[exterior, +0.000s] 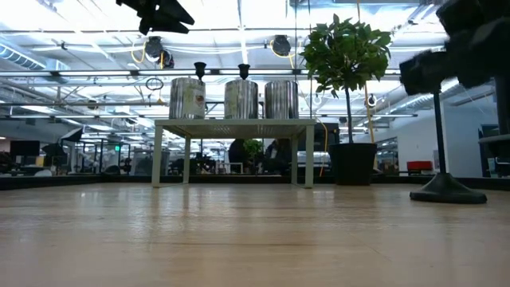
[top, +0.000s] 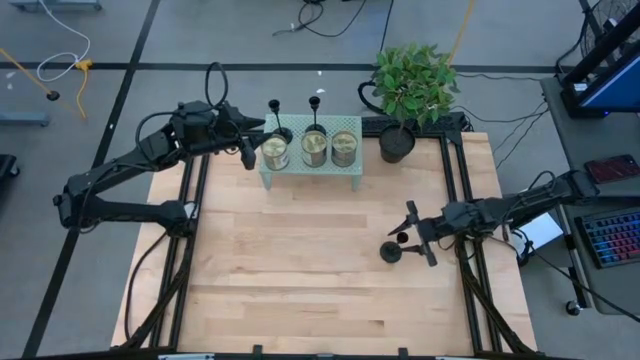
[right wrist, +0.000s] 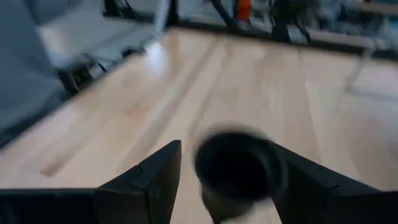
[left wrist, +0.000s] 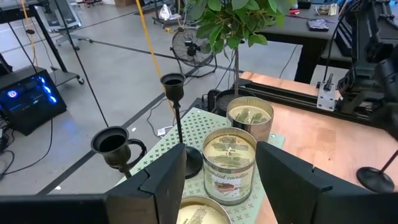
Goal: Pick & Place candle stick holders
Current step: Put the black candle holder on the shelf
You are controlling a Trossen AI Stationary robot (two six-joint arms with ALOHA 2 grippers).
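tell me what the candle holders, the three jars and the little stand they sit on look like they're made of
Candle holders: matte black, thin stems, likely painted metal, though the look leaves it open. Jars: shiny silvery walls in the low view, probably metal tins, or mirrored glass. Stand: pale green top with a cross-shaped pattern, seemingly perforated sheet metal on slim legs.
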